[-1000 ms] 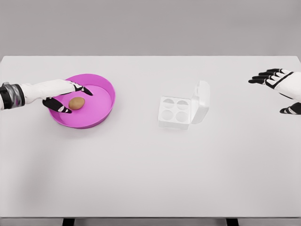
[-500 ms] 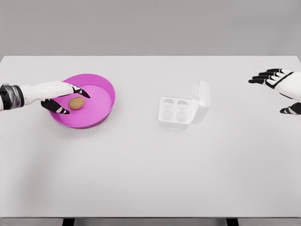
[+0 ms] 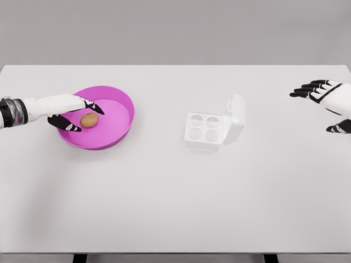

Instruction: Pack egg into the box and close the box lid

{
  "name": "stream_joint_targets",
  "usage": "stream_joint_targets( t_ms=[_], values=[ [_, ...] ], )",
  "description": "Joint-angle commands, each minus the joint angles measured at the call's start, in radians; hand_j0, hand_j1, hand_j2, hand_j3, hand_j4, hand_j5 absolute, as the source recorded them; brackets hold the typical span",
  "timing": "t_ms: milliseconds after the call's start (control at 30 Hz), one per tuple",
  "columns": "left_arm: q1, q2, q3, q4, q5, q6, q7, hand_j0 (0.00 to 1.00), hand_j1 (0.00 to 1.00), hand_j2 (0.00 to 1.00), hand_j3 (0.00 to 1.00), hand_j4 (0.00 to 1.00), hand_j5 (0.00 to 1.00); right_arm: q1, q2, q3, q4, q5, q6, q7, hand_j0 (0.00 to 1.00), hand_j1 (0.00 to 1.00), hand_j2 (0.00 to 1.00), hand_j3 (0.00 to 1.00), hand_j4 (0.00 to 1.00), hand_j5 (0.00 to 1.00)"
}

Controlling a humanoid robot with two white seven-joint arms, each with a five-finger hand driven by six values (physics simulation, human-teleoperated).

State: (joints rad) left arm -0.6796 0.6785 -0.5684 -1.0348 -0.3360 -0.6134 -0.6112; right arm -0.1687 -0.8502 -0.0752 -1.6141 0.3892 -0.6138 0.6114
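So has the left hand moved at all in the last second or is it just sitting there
Yes, slightly. The left hand has drawn back toward the picture's left across the pink bowl, its fingers now closer around the egg, which has not shifted.

My left hand [image 3: 66,109] over pink bowl [image 3: 118,129], fingers straddling egg [image 3: 89,119]; open box [image 3: 211,129] right of bowl.
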Motion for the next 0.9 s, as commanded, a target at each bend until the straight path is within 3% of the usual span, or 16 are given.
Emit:
stream_joint_targets(
  t_ms=[0,400,867],
  values=[
    [0.0,0.0,0.001,0.005,0.006,0.003,0.0,0.76,0.76,0.76,0.76,0.76,0.76,0.0,-0.001,0.0,0.0,-0.006,0.003,-0.001,1.0,1.0,1.0,1.0,1.0,1.0],
    [0.0,-0.005,-0.001,0.005,0.006,0.003,0.0,0.76,0.76,0.76,0.76,0.76,0.76,0.002,0.0,0.0,-0.001,-0.006,0.003,-0.001,1.0,1.0,1.0,1.0,1.0,1.0],
    [0.005,-0.007,-0.004,0.005,0.006,0.003,0.0,0.55,0.55,0.55,0.55,0.55,0.55,0.002,0.0,-0.001,0.0,-0.006,0.003,-0.001,1.0,1.0,1.0,1.0,1.0,1.0]
  ],
)
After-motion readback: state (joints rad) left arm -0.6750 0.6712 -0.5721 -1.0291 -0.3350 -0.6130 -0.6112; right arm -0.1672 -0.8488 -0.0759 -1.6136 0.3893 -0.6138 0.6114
